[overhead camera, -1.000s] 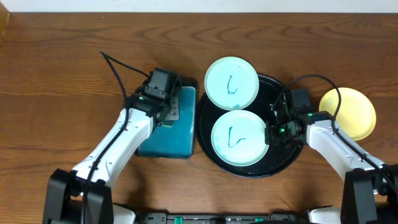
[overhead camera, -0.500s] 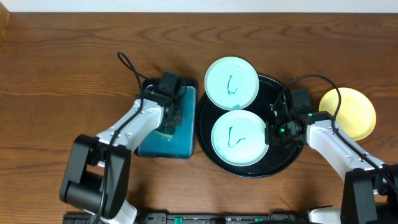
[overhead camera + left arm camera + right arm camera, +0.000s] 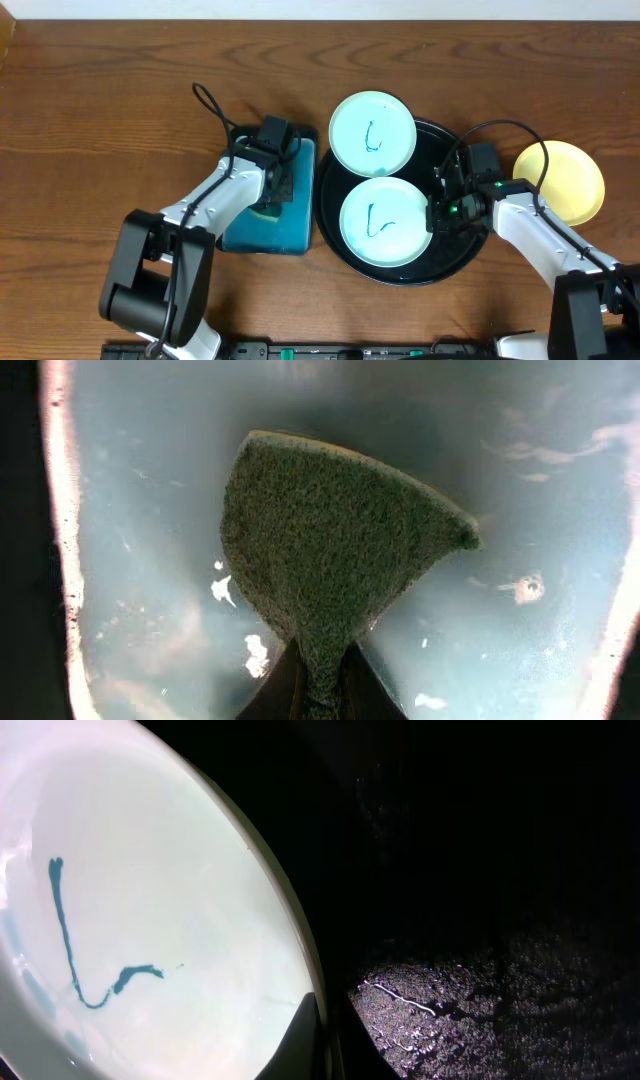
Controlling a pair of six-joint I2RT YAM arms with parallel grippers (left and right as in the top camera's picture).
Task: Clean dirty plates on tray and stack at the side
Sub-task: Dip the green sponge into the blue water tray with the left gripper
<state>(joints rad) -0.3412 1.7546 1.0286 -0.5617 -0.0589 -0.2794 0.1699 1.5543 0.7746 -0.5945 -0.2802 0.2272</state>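
Starting closest to the robot: the left gripper (image 3: 318,685) is clenching the narrow end of a green sponge (image 3: 330,550), which is fanning out over the pale blue, wet-looking floor of the rectangular tray (image 3: 540,510). There are a few white flecks sitting on that floor. From overhead, this left gripper (image 3: 272,195) is hanging over the far half of the rectangular tray (image 3: 262,238), just left of the round black tray (image 3: 462,255).

The right gripper (image 3: 437,215) is reaching in over the round tray from the right. On the wrist camera its fingertips (image 3: 318,1040) are looking pinched on the right rim of the near plate (image 3: 150,900) (the view is tight, but the rim is running straight into the closed tips). That near plate (image 3: 385,222) is lying flat inside the round tray, towards the robot, and is showing a thin teal scribble (image 3: 75,955) in its middle.

Further back, the far plate (image 3: 372,133) is also wearing a teal mark. It is sitting at the tray's far-left edge, overhanging the rim and touching or very nearly touching the near plate.

The yellow plate (image 3: 562,182) is resting on the wooden table (image 3: 100,120) just right of the round tray, outside it, partly behind the right arm's cable
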